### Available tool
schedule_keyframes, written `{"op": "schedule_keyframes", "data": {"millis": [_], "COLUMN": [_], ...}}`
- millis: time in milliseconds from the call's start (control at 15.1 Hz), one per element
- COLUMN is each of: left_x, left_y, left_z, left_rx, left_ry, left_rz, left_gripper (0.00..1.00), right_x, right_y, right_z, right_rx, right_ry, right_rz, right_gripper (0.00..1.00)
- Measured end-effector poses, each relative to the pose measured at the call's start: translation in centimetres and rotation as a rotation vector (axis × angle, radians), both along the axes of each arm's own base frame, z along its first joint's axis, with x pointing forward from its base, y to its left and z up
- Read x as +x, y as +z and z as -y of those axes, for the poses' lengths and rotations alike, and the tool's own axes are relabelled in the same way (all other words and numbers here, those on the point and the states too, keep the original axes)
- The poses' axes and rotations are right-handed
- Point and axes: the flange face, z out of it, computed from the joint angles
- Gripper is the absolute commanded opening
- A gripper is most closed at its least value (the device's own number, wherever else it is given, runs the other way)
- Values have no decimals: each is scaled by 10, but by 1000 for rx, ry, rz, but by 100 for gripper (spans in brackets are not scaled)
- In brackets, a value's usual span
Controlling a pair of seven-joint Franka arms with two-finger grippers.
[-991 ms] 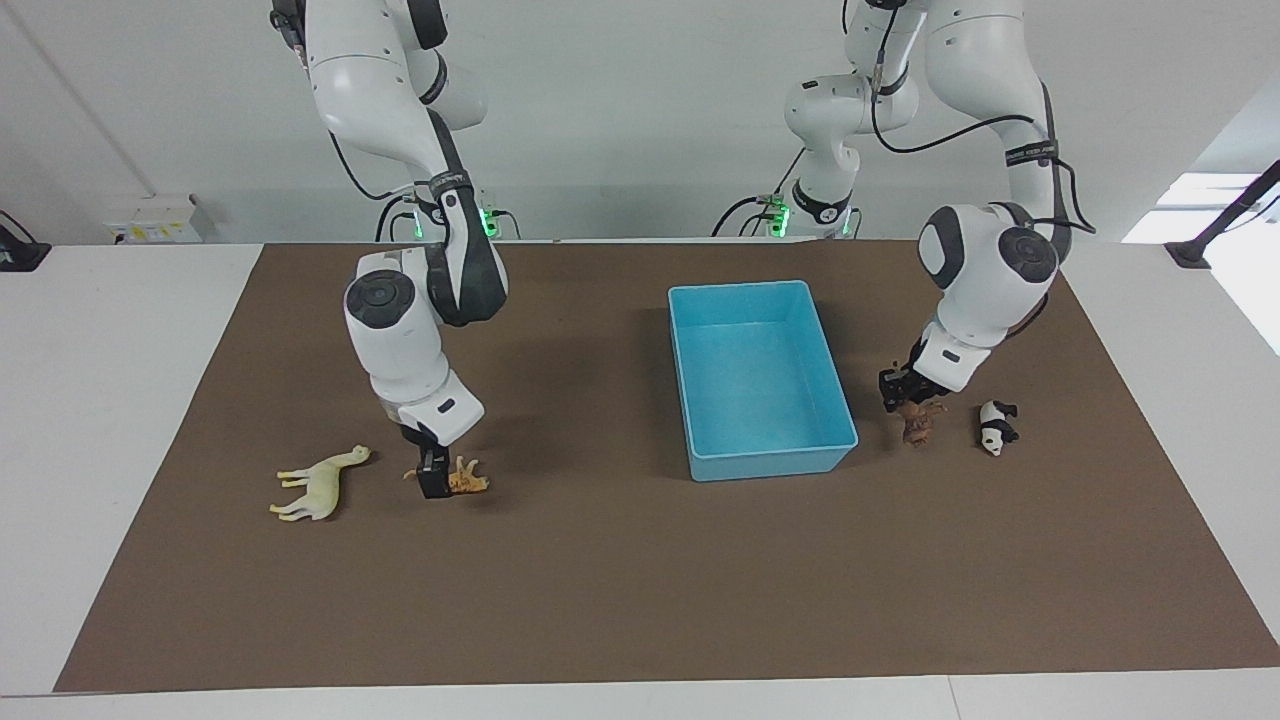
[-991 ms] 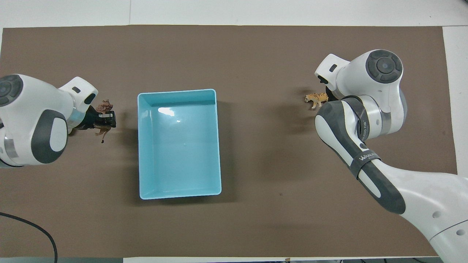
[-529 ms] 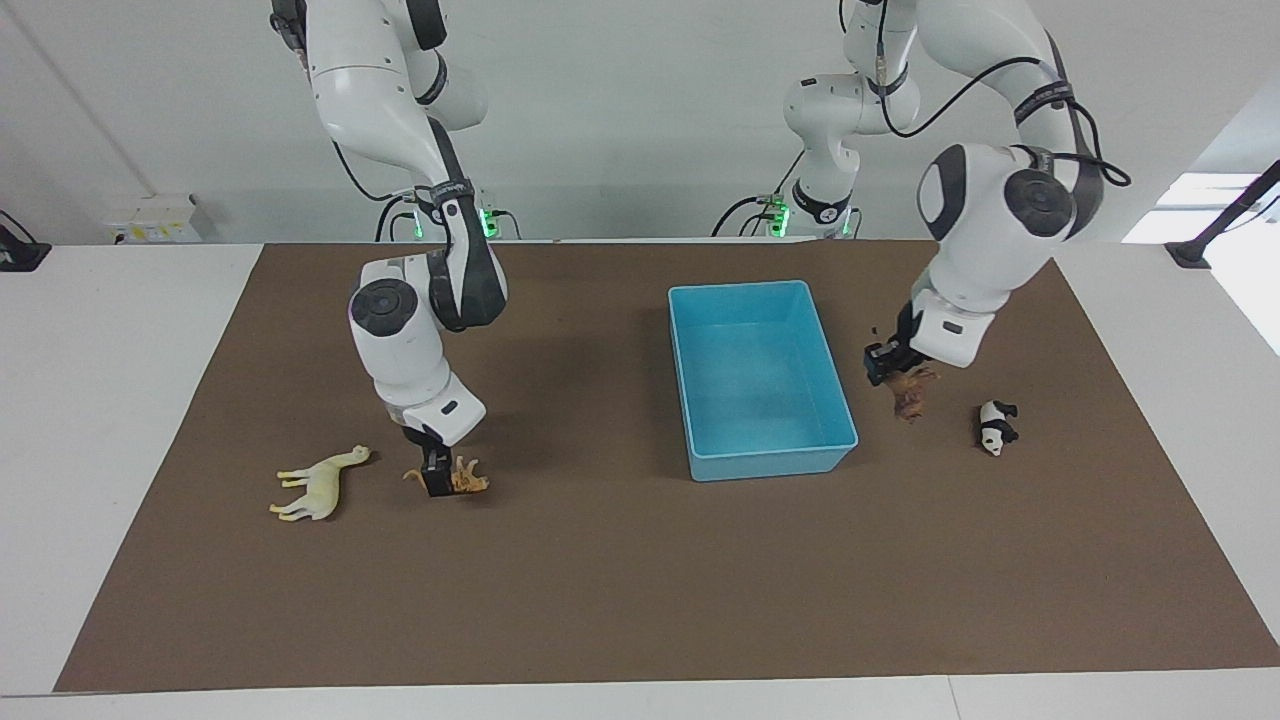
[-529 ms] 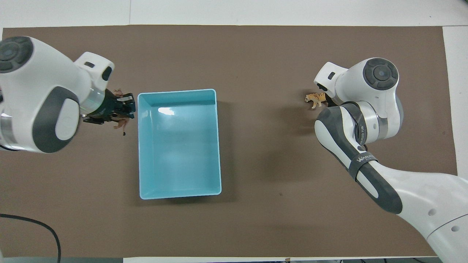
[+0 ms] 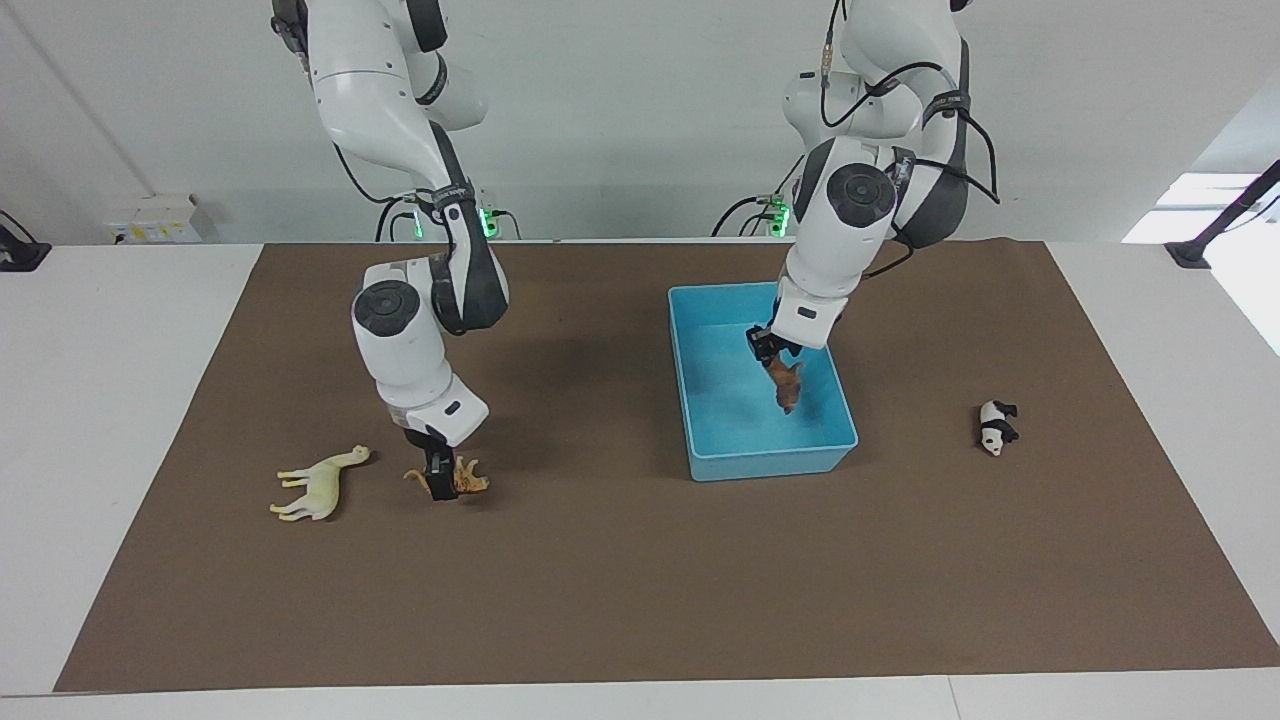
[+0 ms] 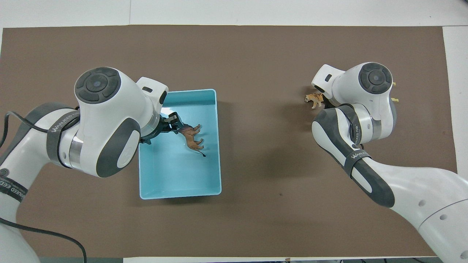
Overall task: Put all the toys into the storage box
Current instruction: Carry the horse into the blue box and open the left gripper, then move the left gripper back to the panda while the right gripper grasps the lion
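**Facing view, read across from the right arm's end of the table; clock directions are those of this view.**

**(a)** Cream long-necked figurine [image 5: 318, 485]: lies on its side on the brown mat [image 5: 640, 600], at about 9 o'clock from the storage box and well apart from it.

**(b)** Right gripper [image 5: 437, 482]: lowered onto the orange striped tiger [image 5: 470, 480], which lies on its side on the mat just beside the cream figurine, at its 3 o'clock. One dark finger shows in front of the tiger's body, with the tail to one side of it and the head to the other. The jaws stand wide, astride the animal and not clamped on it. In the overhead view the arm's wrist covers all but the tiger's front half [image 6: 313, 99].

**(c)** Storage box [image 5: 770, 465]: a light blue tub near the mat's middle, toward the left arm's end.

**(d)** Left gripper [image 5: 765, 348]: over the inside of the box and pointing down into it. The overhead view shows its two fingers spread apart. The dark brown figurine [image 5: 788, 388] is inside the box's outline, just off the fingertips, at about 4 o'clock from the box's centre. Whether it touches a finger or rests on the box floor cannot be told.

**(e)** Black-and-white panda [image 5: 996, 427]: on the mat at about 3 o'clock from the box and apart from it.
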Motion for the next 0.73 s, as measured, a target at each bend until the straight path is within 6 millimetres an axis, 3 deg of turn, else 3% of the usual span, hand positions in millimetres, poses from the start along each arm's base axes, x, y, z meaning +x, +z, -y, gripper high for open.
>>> {"op": "schedule_keyframes", "data": {"millis": [66,132,264,529,727], "left_x": [2,6,21,50,57], "left_y": [5,12,21,26,9], "left_z": [-9,-24,-74,-219,-291], "left_rx": [23,50,91,86,82], "left_ry": [1,-3,-54,-163,-244], "left_rz": [11,25,45,72,125], "left_gripper": [100,100,100,100,100], "right_x": [0,0,-1,1,4], "right_y": [-3,-4,-2,5,23], "right_z": [0,0,1,1,-10], "right_rx": [2,9,44,71,69], "right_ry": [-3,-10,-46,-75,-87], "right_rz": [-5,-7,-22,-32,-62], "right_gripper": [47,0,0,0,0]}}
